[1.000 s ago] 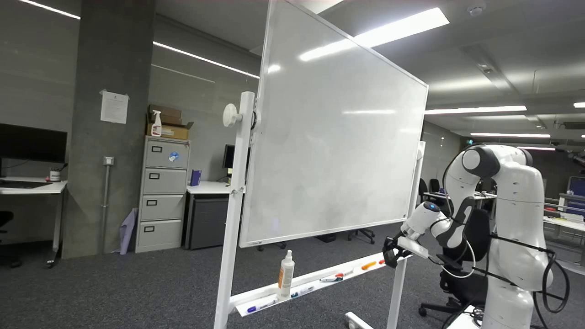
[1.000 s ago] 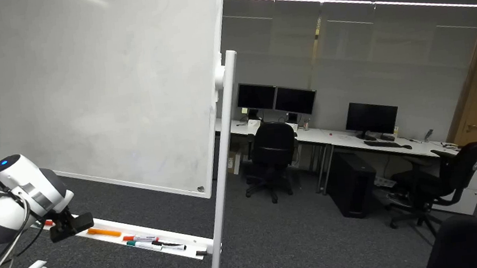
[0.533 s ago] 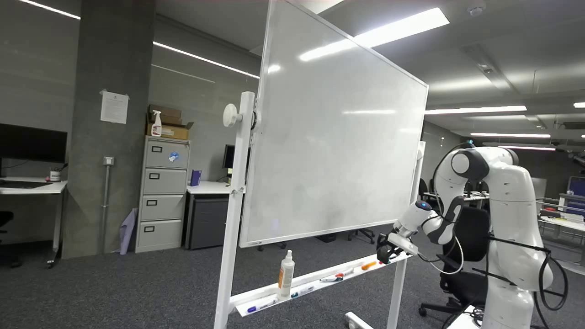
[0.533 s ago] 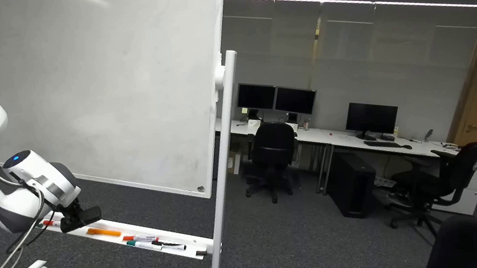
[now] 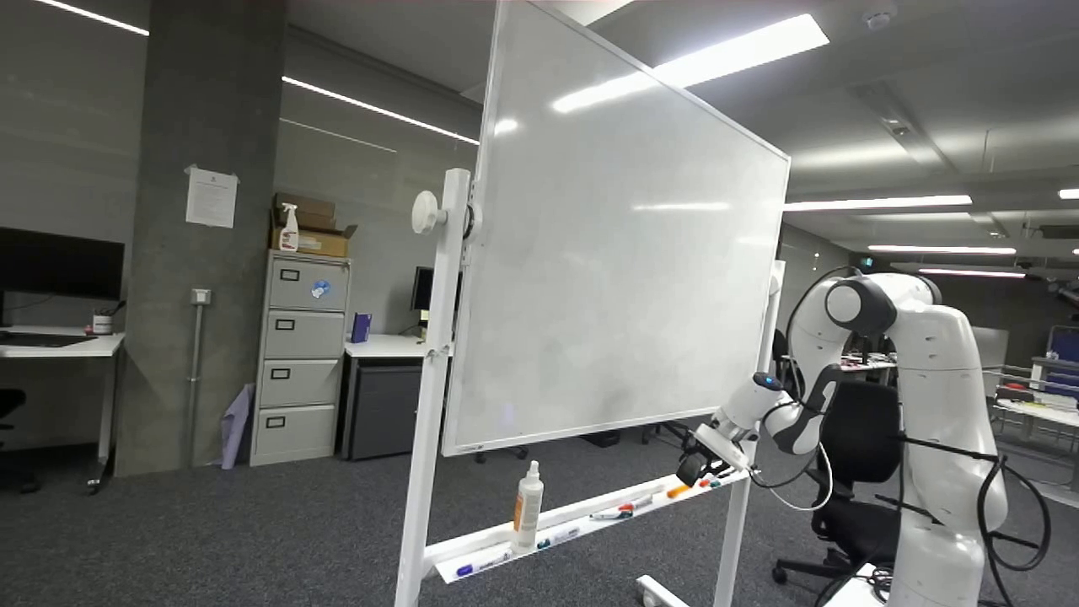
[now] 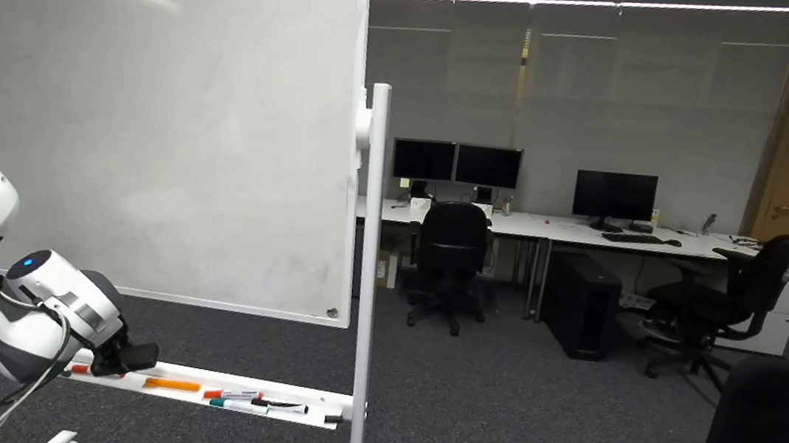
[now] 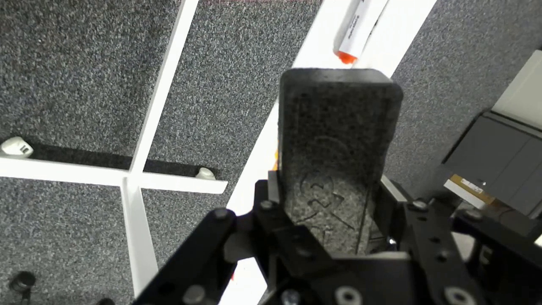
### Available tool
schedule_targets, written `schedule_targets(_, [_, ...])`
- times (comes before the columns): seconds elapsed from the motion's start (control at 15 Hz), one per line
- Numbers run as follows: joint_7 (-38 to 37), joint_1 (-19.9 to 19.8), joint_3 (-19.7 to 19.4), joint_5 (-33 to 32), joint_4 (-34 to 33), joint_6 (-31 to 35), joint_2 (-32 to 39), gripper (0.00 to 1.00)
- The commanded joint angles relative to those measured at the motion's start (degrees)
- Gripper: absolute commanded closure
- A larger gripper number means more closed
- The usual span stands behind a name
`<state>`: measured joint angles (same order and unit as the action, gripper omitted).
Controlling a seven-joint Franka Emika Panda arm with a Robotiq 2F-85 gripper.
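- Here are the fingers, clenched on a dark block, one on either side of it; in the wrist view it juts out past their tips, a line-drawn mark on its face;
- and the block is held right by the white pen tray, lower than the bottom edge of the whiteboard; touching the tray or just clear of it, I cannot tell;
- close by, in the tray, an orange marker; next along, a red-capped marker, a green-capped marker and a black-capped marker, bunched together;
- further off, a bottle with an orange label stands upright in the tray; a blue-capped marker lies near it;
- in the background, a grey filing cabinet.
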<state>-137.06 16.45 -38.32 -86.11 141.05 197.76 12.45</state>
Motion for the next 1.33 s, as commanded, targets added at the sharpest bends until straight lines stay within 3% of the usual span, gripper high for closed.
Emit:
schedule_targets(0.0, [-4.81, -6.43, 4.68, 0.89, -1.56, 0.76, 1.94, 0.70])
schedule_targets(0.47, [-8.05, -16.49, 14.44, 4.93, -5.73, 0.73, 5.49, 0.70])
schedule_targets(0.87, [-7.39, -19.09, 16.99, 7.49, -9.89, 0.75, 11.12, 0.70])
schedule_targets(1.27, [-7.71, -18.90, 16.96, 8.06, -11.74, 0.24, 13.23, 0.70])
